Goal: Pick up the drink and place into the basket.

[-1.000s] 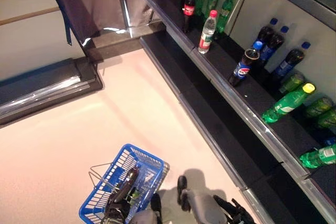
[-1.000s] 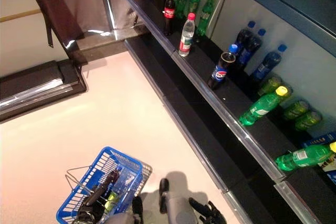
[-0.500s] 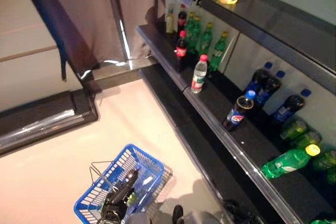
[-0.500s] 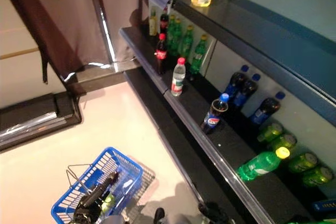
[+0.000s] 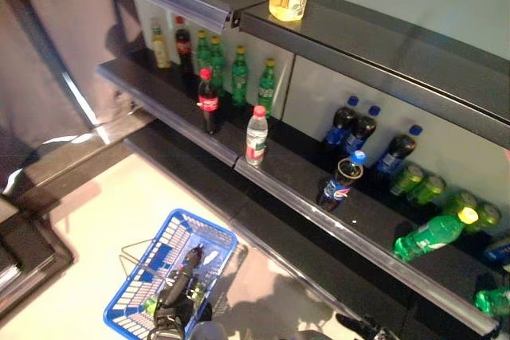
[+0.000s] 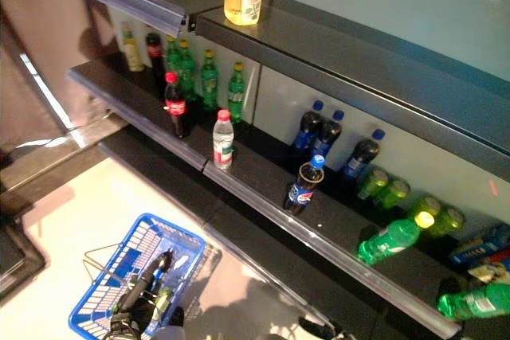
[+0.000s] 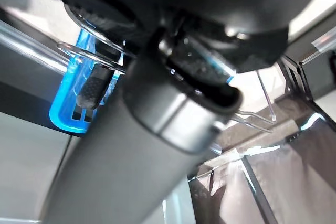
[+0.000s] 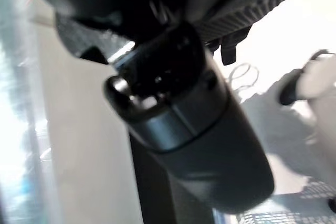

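The left hand (image 5: 171, 320), at the lower left of the frame, grasps the blue wire basket (image 5: 137, 296) low, while the drink, a dark cola bottle with blue cap (image 5: 340, 182), stands on the black shelf (image 5: 287, 177) at centre right, and the right hand is open.

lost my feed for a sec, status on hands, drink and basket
Left hand low by the blue basket, fingers unclear. Right hand barely in view at the bottom edge, no drink visible in it. Drinks on shelf, cola bottle nearest the front edge. Nothing blocking it.
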Robot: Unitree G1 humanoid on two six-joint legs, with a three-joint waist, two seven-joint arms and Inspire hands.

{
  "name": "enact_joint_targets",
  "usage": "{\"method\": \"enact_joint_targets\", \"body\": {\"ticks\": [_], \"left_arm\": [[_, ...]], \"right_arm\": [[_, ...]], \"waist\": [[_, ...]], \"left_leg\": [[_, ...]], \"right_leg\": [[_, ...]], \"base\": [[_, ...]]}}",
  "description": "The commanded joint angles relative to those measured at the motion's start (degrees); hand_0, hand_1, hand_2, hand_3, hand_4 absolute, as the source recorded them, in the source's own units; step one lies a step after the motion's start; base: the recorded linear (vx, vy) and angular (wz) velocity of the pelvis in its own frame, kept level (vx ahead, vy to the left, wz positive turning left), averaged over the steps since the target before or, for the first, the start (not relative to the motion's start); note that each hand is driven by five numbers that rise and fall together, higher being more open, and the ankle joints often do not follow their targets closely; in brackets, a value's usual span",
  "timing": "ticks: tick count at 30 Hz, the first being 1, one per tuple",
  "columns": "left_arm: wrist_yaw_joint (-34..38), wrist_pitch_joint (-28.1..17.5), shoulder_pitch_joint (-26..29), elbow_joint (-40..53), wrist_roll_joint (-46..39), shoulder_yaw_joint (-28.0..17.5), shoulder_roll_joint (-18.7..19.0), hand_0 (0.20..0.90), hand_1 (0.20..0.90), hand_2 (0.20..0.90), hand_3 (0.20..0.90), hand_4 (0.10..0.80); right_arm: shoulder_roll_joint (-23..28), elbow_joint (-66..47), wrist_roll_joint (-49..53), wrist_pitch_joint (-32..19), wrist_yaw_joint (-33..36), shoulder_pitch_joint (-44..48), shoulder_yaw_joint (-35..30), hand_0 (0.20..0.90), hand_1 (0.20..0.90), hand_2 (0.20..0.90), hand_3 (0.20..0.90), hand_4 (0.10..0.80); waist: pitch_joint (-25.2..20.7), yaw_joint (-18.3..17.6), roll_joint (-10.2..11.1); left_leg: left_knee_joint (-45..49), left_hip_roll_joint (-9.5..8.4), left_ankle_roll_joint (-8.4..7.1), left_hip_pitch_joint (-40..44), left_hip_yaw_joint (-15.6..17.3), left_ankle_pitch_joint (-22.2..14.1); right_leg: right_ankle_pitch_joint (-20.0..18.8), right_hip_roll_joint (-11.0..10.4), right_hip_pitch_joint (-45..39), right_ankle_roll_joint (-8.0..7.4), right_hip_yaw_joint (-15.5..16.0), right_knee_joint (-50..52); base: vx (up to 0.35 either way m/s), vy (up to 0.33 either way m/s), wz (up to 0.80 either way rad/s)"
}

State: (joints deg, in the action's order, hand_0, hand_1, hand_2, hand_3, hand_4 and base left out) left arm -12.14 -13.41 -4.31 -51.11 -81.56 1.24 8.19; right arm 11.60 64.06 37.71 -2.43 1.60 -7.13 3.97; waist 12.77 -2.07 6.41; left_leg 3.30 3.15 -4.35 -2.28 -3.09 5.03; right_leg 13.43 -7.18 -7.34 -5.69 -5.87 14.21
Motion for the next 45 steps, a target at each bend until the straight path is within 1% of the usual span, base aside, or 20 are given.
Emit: {"method": "enact_joint_targets", "body": {"ticks": [1, 4, 5, 6, 9, 10, 11, 12, 13, 14, 17, 19, 23, 25, 28, 31, 35, 39, 41, 45], "left_arm": [[-5.17, -6.61, 4.13, 14.20, 2.25, -1.14, 0.34, 0.300, 0.300, 0.300, 0.200, 0.100], [-3.50, -9.20, 2.77, 17.00, -0.21, -3.08, 1.53, 0.300, 0.300, 0.300, 0.200, 0.100], [-3.50, -9.20, 2.77, 17.00, -0.21, -3.08, 1.53, 0.300, 0.300, 0.300, 0.200, 0.100], [-3.53, -9.15, 1.66, 17.91, 1.12, -5.65, 1.94, 0.300, 0.300, 0.300, 0.200, 0.100], [-4.00, -8.85, 0.84, 17.75, 1.68, -7.76, 2.65, 0.300, 0.300, 0.300, 0.200, 0.100], [-4.06, -8.98, 0.82, 17.60, 1.56, -7.78, 2.71, 0.300, 0.300, 0.300, 0.200, 0.100], [-4.58, -9.28, 0.98, 16.50, 1.60, -7.28, 2.85, 0.300, 0.300, 0.300, 0.200, 0.100], [-4.58, -9.28, 0.98, 16.50, 1.60, -7.28, 2.85, 0.300, 0.300, 0.300, 0.200, 0.100], [-4.60, -9.65, 1.25, 14.89, 2.27, -6.50, 2.57, 0.300, 0.300, 0.300, 0.200, 0.100], [-4.59, -9.82, 1.32, 14.19, 2.72, -6.45, 2.20, 0.300, 0.300, 0.300, 0.200, 0.100], [-4.97, -9.77, 2.16, 12.05, 2.43, -5.07, 1.05, 0.300, 0.300, 0.300, 0.200, 0.100], [-5.40, -9.62, 1.91, 11.97, 1.70, -5.04, -0.54, 0.300, 0.300, 0.300, 0.200, 0.100], [-6.74, -8.14, 0.02, 11.14, 2.05, -3.52, -2.17, 0.300, 0.300, 0.300, 0.200, 0.100], [-8.26, -7.83, -1.26, 10.76, 2.05, -2.55, -2.26, 0.300, 0.300, 0.300, 0.200, 0.100], [-8.58, -7.13, -1.66, 10.56, 2.17, -1.81, -2.13, 0.300, 0.300, 0.300, 0.200, 0.100], [-8.85, -6.57, -1.18, 10.02, 3.95, -2.16, -2.40, 0.300, 0.300, 0.300, 0.200, 0.100], [-5.48, -5.22, 1.51, 12.66, 5.53, -1.46, 0.23, 0.300, 0.300, 0.300, 0.200, 0.100], [-4.00, -6.13, 1.16, 15.52, 4.57, -2.58, 2.08, 0.300, 0.300, 0.300, 0.200, 0.100], [-3.88, -6.92, 1.24, 16.32, 3.09, -2.83, 3.32, 0.300, 0.300, 0.300, 0.200, 0.100], [-2.88, -7.49, 0.30, 16.59, 1.74, -2.38, 3.49, 0.300, 0.300, 0.300, 0.200, 0.100]], "right_arm": [[1.66, -3.44, 2.81, -4.27, -0.01, -2.29, -3.60, 0.900, 0.900, 0.900, 0.900, 0.800], [0.49, -6.37, -2.64, -4.53, 0.07, -1.89, -1.93, 0.900, 0.900, 0.900, 0.900, 0.800], [0.49, -6.37, -2.64, -4.53, 0.07, -1.89, -1.93, 0.900, 0.900, 0.900, 0.900, 0.800], [0.13, -8.76, -3.53, -3.13, 1.20, -0.89, -0.79, 0.900, 0.900, 0.900, 0.900, 0.800], [-0.36, -10.10, -3.02, -2.09, 2.37, -0.01, 0.15, 0.900, 0.900, 0.900, 0.900, 0.800], [-0.40, -10.09, -2.94, -2.09, 2.46, 0.05, 0.25, 0.900, 0.900, 0.900, 0.900, 0.800], [-0.45, -9.71, -2.21, -2.00, 3.02, 0.28, 0.59, 0.900, 0.900, 0.900, 0.900, 0.800], [-0.45, -9.71, -2.21, -2.00, 3.02, 0.28, 0.59, 0.900, 0.900, 0.900, 0.900, 0.800], [-0.04, -8.75, -1.77, -2.21, 2.57, 0.30, 0.78, 0.900, 0.900, 0.900, 0.900, 0.800], [0.11, -8.14, -1.93, -2.38, 2.15, 0.49, 0.86, 0.900, 0.900, 0.900, 0.900, 0.800], [0.51, -6.65, -2.05, -2.26, 2.25, 0.93, 1.21, 0.900, 0.900, 0.900, 0.900, 0.800], [1.16, -6.50, -3.95, -1.42, 2.26, 1.54, 1.29, 0.900, 0.900, 0.900, 0.900, 0.800], [2.15, -8.27, -6.31, 0.03, 3.01, 2.14, 2.66, 0.900, 0.900, 0.900, 0.900, 0.800], [2.78, -8.34, -7.03, -0.40, 2.27, 2.54, 3.19, 0.900, 0.900, 0.900, 0.900, 0.800], [3.46, -9.13, -8.90, -2.07, 0.34, 1.80, 4.02, 0.900, 0.900, 0.900, 0.900, 0.800], [3.62, -9.91, -9.68, -3.29, -0.02, 1.90, 5.17, 0.900, 0.900, 0.900, 0.900, 0.800], [3.67, -19.39, -11.22, -2.21, 1.26, 1.68, 8.09, 0.900, 0.900, 0.900, 0.900, 0.800], [4.42, -33.33, -17.78, -0.75, 0.56, 0.70, 12.10, 0.900, 0.900, 0.900, 0.900, 0.800], [7.77, -41.91, -21.38, -1.27, -1.33, 1.67, 15.07, 0.900, 0.900, 0.900, 0.900, 0.800], [13.32, -52.52, -25.40, -1.83, -4.54, 2.45, 15.83, 0.900, 0.900, 0.900, 0.900, 0.800]], "waist": [[-0.47, 0.20, -2.59], [-0.29, 1.55, -3.38], [-0.29, 1.55, -3.38], [-0.78, 2.77, -4.01], [-1.82, 4.21, -3.93], [-1.92, 4.23, -3.94], [-2.42, 3.95, -3.68], [-2.42, 3.95, -3.68], [-3.00, 4.08, -3.04], [-3.18, 4.29, -3.07], [-3.65, 2.90, -3.50], [-3.75, 3.31, -3.20], [-2.56, 4.19, -3.04], [-2.63, 4.56, -3.75], [-2.43, 4.78, -4.79], [-2.03, 4.99, -4.67], [-1.28, 4.47, -4.80], [-1.00, 4.83, -4.56], [-0.77, 5.65, -4.21], [-0.61, 5.78, -3.61]], "left_leg": [[8.79, 5.71, 0.16, -2.92, 1.79, -4.21], [6.81, 4.67, 1.09, 0.96, 8.04, -5.46], [6.81, 4.67, 1.09, 0.96, 8.04, -5.46], [5.19, 4.98, 1.48, 2.16, 11.87, -5.83], [4.02, 4.21, 2.20, 2.93, 16.20, -6.55], [3.72, 4.09, 2.30, 3.01, 16.47, -6.53], [2.63, 2.95, 2.61, 3.21, 16.53, -6.45], [2.63, 2.95, 2.61, 3.21, 16.53, -6.45], [2.80, 1.17, 2.42, 3.07, 16.53, -6.39], [3.02, 0.83, 2.35, 3.02, 16.75, -6.36], [3.94, 0.08, 2.31, 2.49, 16.18, -6.28], [8.63, 0.17, 1.52, 0.88, 17.45, -7.46], [19.14, -0.37, 0.65, -5.46, 11.76, -4.72], [7.13, 1.72, 0.86, -3.21, 10.05, -3.30], [-1.35, 6.20, -1.27, -3.03, 9.01, 3.60], [0.23, 6.92, -1.49, -3.99, 7.61, 4.16], [4.51, 5.64, -0.45, -3.11, 9.76, -1.37], [4.18, 5.24, -0.12, -1.48, 11.77, -1.98], [5.18, 6.28, -0.79, -2.18, 13.22, -1.84], [5.99, 7.71, -1.91, -3.74, 12.09, -1.07]], "right_leg": [[-8.54, -1.60, 4.86, -1.47, 2.49, 1.07], [-13.26, -6.19, 7.93, -3.17, 10.73, 1.69], [-13.26, -6.19, 7.93, -3.17, 10.73, 1.69], [-11.95, -5.67, 8.45, -2.73, 16.02, 1.87], [-11.10, -3.86, 8.74, -1.97, 21.31, 2.07], [-10.84, -3.34, 8.75, -1.73, 21.42, 2.11], [-10.45, -0.26, 8.67, -0.38, 20.99, 0.38], [-10.45, -0.26, 8.67, -0.38, 20.99, 0.38], [-11.21, 1.54, 7.32, 1.14, 22.29, -3.77], [-11.68, 1.25, 6.85, 1.26, 22.92, -4.37], [-11.87, 3.26, 6.03, 2.74, 19.27, -7.43], [-12.72, 2.07, 4.38, 3.21, 20.95, -9.98], [-13.33, 3.11, 3.35, 4.62, 17.58, -11.43], [-12.43, 3.75, 3.67, 4.04, 16.72, -10.44], [-11.18, 4.37, 2.77, 3.76, 15.90, -9.78], [-10.02, 3.73, 2.59, 3.69, 15.68, -8.40], [-8.14, -0.69, 4.84, 2.07, 18.65, -1.18], [-9.64, -4.22, 4.98, -0.30, 20.97, -1.45], [-10.78, -6.08, 4.59, -1.36, 23.02, -2.66], [-10.59, -4.02, 3.70, -0.14, 21.62, -4.57]], "base": [[0.183, 0.518, 0.15], [0.086, 0.345, -0.08], [0.005, 0.267, -1.02], [0.007, 0.206, -1.16], [-0.011, 0.158, -1.24], [0.013, 0.065, -0.85], [0.015, 0.026, -0.43], [0.046, -0.006, -0.28], [0.035, -0.038, 0.12], [0.037, -0.061, 0.06], [0.009, -0.071, -0.10], [0.002, -0.070, -0.16], [0.044, 0.009, -0.20], [0.156, 0.213, -0.44], [0.155, 0.177, -0.11], [0.122, 0.160, -0.16], [0.092, 0.211, -0.11], [0.004, 0.046, -0.26], [-0.126, -0.070, -0.22], [-0.072, -0.092, -0.13]]}}
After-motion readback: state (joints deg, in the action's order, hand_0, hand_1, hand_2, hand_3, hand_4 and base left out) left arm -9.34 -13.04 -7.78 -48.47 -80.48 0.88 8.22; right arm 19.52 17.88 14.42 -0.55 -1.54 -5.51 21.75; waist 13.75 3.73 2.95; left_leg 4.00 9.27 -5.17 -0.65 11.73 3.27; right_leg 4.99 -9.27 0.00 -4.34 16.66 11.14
